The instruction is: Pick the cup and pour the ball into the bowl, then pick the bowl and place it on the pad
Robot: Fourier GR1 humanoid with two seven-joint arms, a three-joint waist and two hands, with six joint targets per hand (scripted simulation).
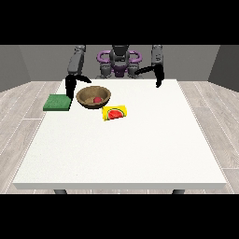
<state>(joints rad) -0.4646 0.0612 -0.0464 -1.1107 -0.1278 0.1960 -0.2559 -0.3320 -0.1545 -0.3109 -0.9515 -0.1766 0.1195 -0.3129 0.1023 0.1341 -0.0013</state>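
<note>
White table (140,149) bears the tipped cup (115,113) — long axis left-right — beside the bowl (94,97); both hands' fingers unreadable.

We see an evenly lit room, bright without glare; the white table (140,149) is the brightest surface and shows no hot spots. Light seems to come from above, since the wooden bowl (94,97) and the yellow cup (115,113) cast only faint, soft shadows close under them (barely darker than the tabletop). The grey walls look dimmer. Straight edges stay straight towards the borders.
</note>
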